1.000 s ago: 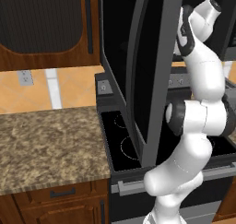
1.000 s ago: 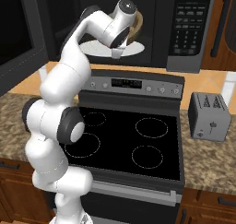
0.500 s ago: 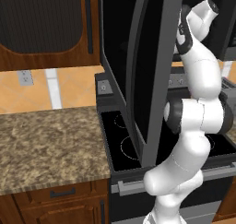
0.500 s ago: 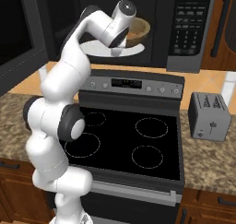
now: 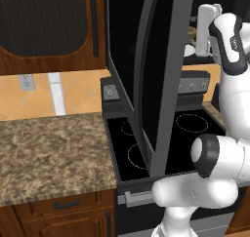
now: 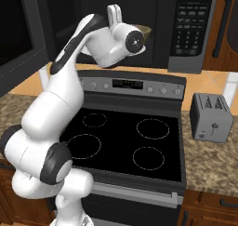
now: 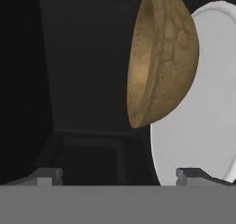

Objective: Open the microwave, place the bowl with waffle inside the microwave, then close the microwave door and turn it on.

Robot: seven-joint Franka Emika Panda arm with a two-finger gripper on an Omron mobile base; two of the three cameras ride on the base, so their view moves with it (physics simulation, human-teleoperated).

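Bowl on the turntable inside the open microwave, hand just in front of it.

From the left base view, the microwave door [image 5: 156, 70] stands swung out toward the camera and hides most of the cavity; past its right edge a sliver of white turntable plate [image 5: 189, 49] peeks out beside the arm's wrist. The right base view shows the microwave [image 6: 186, 29] front-on, but the hand covers the opening — just a tan rim of the bowl [image 6: 143, 32] clears it. The hand view gives the bowl [image 7: 161, 57] clearly, its underside against the plate [image 7: 198, 126]; the view is rolled. The waffle cannot be made out. The gripper [image 7: 122, 174] shows its two tips spread wide, nothing between them — the bowl sits beyond, apart. A toaster [image 6: 211, 116] stands right of the stove [image 6: 125, 146].
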